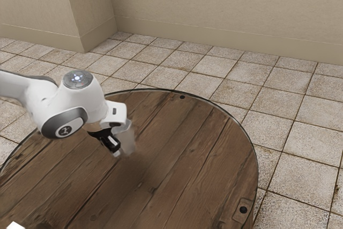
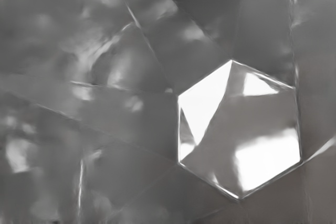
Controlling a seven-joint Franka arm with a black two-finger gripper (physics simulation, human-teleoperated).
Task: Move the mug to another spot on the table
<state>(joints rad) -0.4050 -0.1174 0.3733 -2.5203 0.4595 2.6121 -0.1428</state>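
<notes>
Mug (image 1: 127, 139) at my claw (image 1: 117, 147), well inside the round worktop's (image 1: 187, 159) rim.
Whether my claw pinched the pale mug, I could not tell. Bare wood lay open toward the exterior view's right and lower edges.

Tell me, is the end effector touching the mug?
Cannot tell. In the exterior view the end effector overlaps the mug at its side, with neither contact nor gap plain; the wrist view looks into the mug.
</notes>
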